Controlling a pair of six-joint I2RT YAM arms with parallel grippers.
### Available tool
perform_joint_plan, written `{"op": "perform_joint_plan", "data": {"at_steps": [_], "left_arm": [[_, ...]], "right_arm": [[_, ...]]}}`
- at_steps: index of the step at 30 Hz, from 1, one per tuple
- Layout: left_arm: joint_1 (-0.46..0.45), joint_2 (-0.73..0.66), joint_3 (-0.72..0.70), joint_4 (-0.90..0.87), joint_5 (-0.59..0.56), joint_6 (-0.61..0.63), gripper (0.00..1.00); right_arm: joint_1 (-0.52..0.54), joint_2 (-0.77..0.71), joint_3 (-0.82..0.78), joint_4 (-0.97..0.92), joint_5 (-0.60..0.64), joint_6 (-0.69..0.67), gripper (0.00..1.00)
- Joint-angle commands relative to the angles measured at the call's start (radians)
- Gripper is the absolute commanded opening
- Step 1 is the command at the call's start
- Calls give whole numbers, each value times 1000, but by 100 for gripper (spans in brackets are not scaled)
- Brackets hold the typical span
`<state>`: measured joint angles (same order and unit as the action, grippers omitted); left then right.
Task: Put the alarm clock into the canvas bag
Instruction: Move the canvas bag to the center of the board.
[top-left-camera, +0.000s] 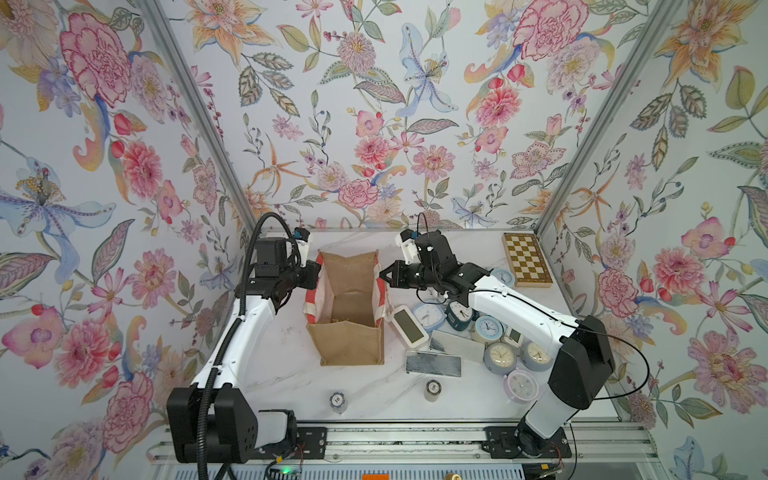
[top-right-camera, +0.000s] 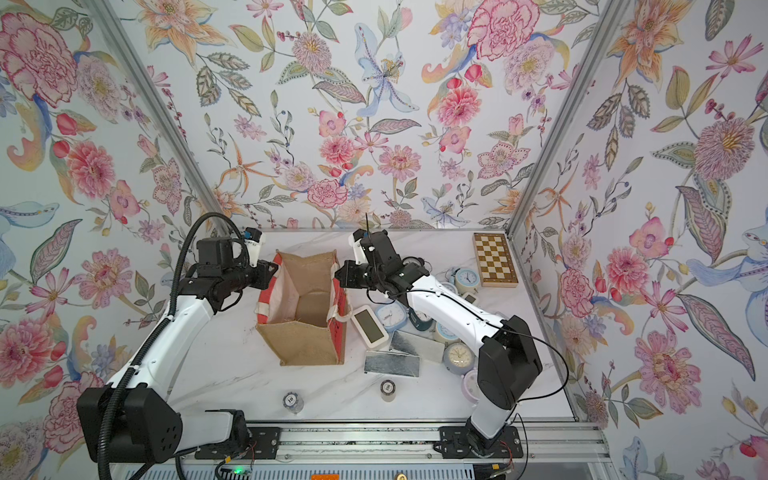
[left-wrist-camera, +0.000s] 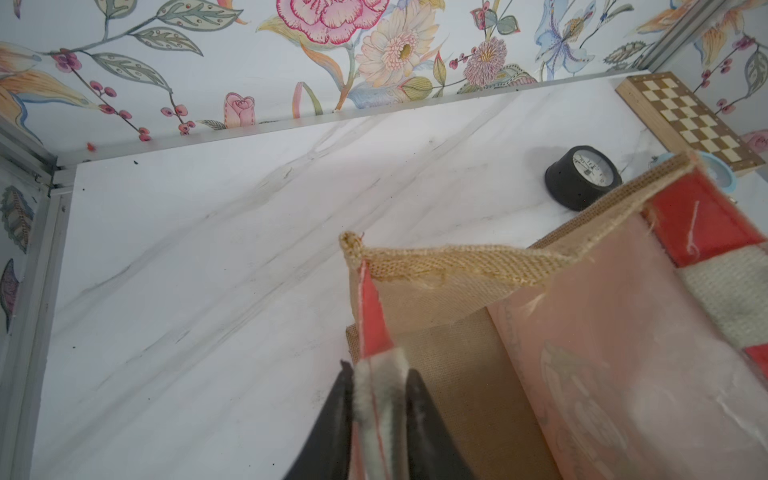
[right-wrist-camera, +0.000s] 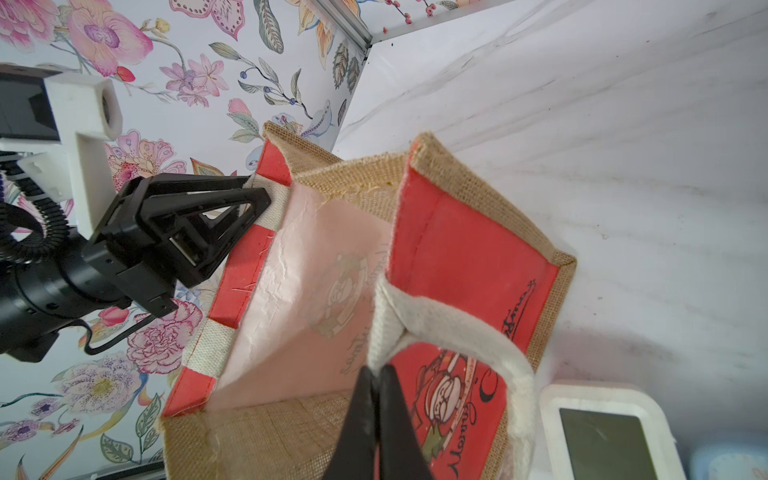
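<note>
Canvas bag (right-wrist-camera: 469, 266): cursive lettering, unclear | poker chip stack (top-left-camera: 337, 401): "10"

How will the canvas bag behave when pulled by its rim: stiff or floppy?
Probably semi-stiff: the canvas bag has flat, upright walls. Its rim looks wavy and frayed, so it likely bends where pulled. It looks empty, so probably light and apt to slide or tip.

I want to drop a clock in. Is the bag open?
The bag is open: left pincer and right pincer hold its sides apart.
</note>
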<state>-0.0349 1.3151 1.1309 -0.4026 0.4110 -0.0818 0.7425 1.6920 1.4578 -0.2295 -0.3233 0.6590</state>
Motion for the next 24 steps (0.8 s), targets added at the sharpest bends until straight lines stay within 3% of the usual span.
{"op": "perform_joint_plan", "data": {"at_steps": [1,9,11,17,20,24], "left_arm": [[2,-15,-12,25,-8,11,14],[2,14,13,45,-53,56,8],[1,4,-5,76,-59,54,8],[1,-26,-59,153,-66,51,8],[4,-30,-75,163,-66,72,10],[8,-53,-104,197,-67,84,10]], "right_arm": [[13,-45,-10,-17,-3,-19,0],[7,-76,-23,-53,46,-47,2],[-4,-92,-21,-75,67,-67,12],[-22,-142,-17,-173,147,-158,23],[-30,-174,-52,-197,164,-183,37],[-28,-200,-111,-232,201,-217,48]]}}
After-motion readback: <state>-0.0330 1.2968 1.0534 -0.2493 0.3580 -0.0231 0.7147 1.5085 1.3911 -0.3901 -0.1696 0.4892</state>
